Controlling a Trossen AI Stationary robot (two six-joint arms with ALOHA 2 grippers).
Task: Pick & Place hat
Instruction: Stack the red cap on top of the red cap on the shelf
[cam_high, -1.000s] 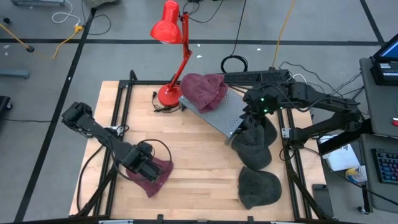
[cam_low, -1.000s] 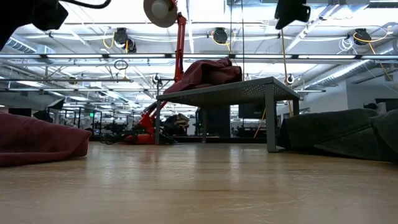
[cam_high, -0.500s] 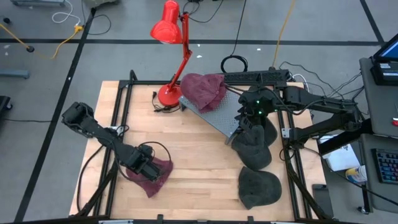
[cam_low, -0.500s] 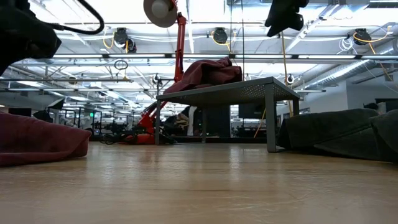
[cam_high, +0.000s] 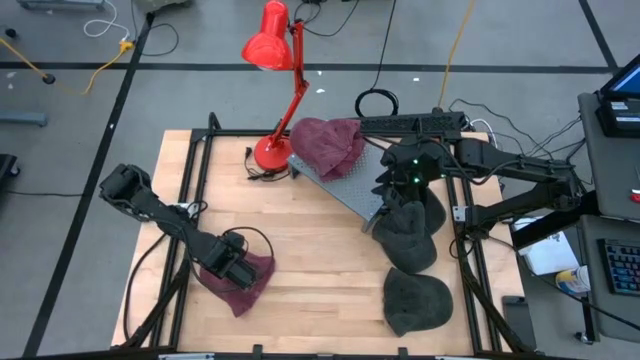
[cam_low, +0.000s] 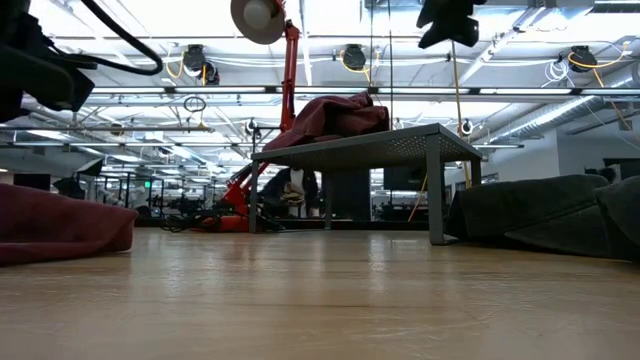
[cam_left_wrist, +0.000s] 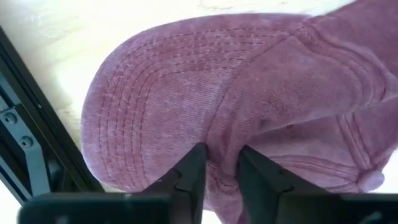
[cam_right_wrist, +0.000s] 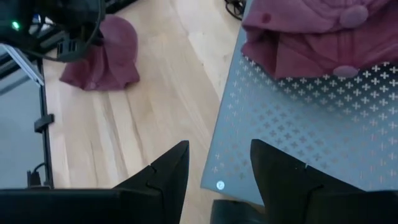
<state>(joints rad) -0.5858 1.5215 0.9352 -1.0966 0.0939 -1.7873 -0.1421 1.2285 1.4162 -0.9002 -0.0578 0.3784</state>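
So, left side first: the left gripper (cam_high: 237, 271) is down on the maroon hat (cam_high: 243, 283) lying on the wooden table (cam_high: 310, 250), well away from the perforated metal stand (cam_high: 355, 185) and out near the table's front-left corner. In the left wrist view its fingers (cam_left_wrist: 189, 171) stand close together with a fold of the hat's fabric pinched between them, beside the brim stitching (looks like a grip, though how firm I can't say). Step in hand: the pick of this hat, grasp just being made. Next move, as I judge it, calls for a clean lift without the cloth slipping, then a carry toward the stand.

Moving right: a red desk lamp (cam_high: 274, 60) stands just behind the stand's back corner. A second maroon hat (cam_high: 328, 143) already lies on the stand's far end. The right gripper (cam_high: 395, 185) hovers over the stand's near edge, fingers (cam_right_wrist: 163, 171) apart and holding nothing. Just right of the stand, three dark grey hats (cam_high: 410, 240) lie in a row on the table, untouched.
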